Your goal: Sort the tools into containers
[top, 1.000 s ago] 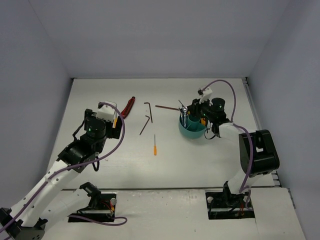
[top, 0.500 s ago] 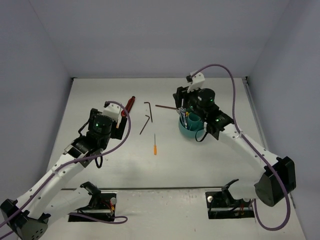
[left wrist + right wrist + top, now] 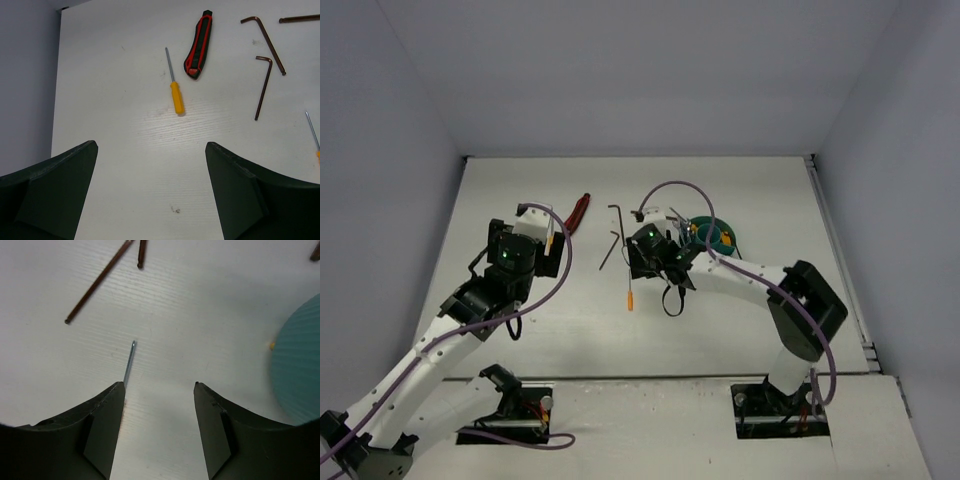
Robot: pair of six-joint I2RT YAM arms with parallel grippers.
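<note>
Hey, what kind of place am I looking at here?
Probably a robotics lab cell: robot arms bolted to a white table, plain walls around it, hex keys and a teal tub laid out.

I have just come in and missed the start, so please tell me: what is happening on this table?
Two robot arms are sorting small tools into a teal tub. The right gripper hangs open over a thin orange-handled screwdriver in the middle of the table and holds nothing. The left gripper, also open and empty, hovers above a second screwdriver and a red-and-black-handled tool. Dark hex keys lie loose nearby.
</note>
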